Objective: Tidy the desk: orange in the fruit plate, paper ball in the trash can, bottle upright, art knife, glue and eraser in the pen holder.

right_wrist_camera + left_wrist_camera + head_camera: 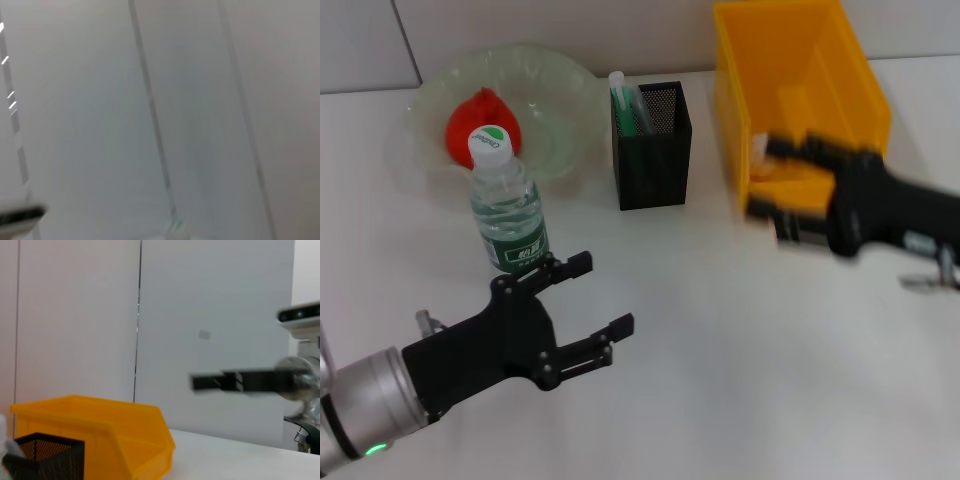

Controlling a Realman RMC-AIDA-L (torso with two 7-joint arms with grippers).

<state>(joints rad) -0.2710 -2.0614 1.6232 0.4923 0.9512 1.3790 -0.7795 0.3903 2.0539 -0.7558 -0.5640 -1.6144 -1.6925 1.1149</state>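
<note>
The orange [482,120] lies in the translucent green fruit plate [560,80] at the back left. The clear bottle [506,205] with a white cap stands upright in front of the plate. The black mesh pen holder [651,146] holds a green-and-white stick and other items I cannot make out. My left gripper [602,296] is open and empty, just right of and in front of the bottle. My right gripper [772,180] is blurred and open over the front lip of the yellow bin [800,80]. A small pale lump [758,147] lies in the bin by its fingertips.
In the left wrist view the yellow bin [100,435] and the pen holder [45,457] stand on the white desk, with the blurred right arm [240,381] above. The right wrist view shows mostly a grey wall.
</note>
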